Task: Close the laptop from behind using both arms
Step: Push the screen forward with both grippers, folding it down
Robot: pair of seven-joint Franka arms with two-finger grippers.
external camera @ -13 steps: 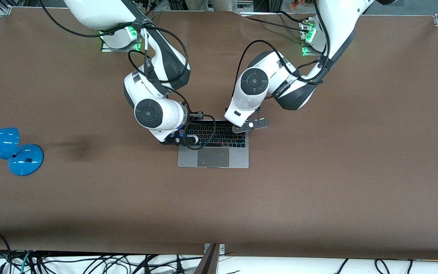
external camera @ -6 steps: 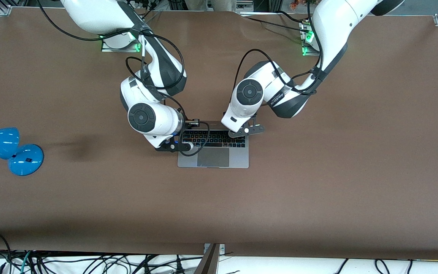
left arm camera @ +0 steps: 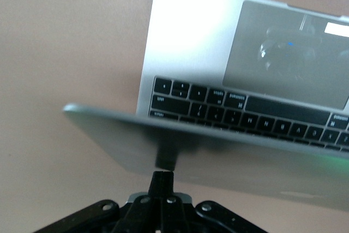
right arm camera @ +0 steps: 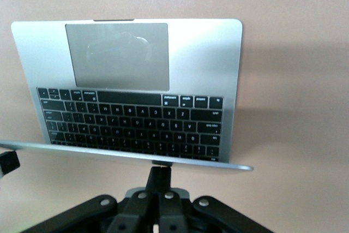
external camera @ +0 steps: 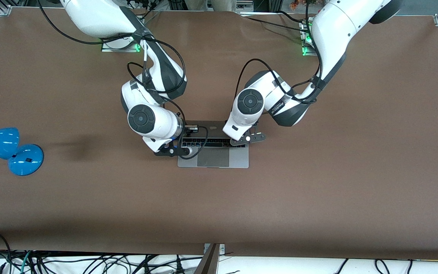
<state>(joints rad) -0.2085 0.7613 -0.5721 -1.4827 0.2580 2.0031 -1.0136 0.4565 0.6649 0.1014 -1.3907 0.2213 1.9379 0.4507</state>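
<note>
Pressing down on the lid from the hinge side, both grippers are folding the laptop (external camera: 213, 150), which sits near the middle of the desk (external camera: 318, 190), well away from every edge. The left gripper (left arm camera: 163, 181) and the right gripper (right arm camera: 159, 172) each have their fingers drawn narrow together, holding nothing, so a single slim tip bears on the lid's back. One works near each lid corner, probably to keep the lid level. The lid is only partly down, with the trackpad and some keys uncovered. A blue lamp (external camera: 8, 150) lies by the desk's edge at the right arm's end.
</note>
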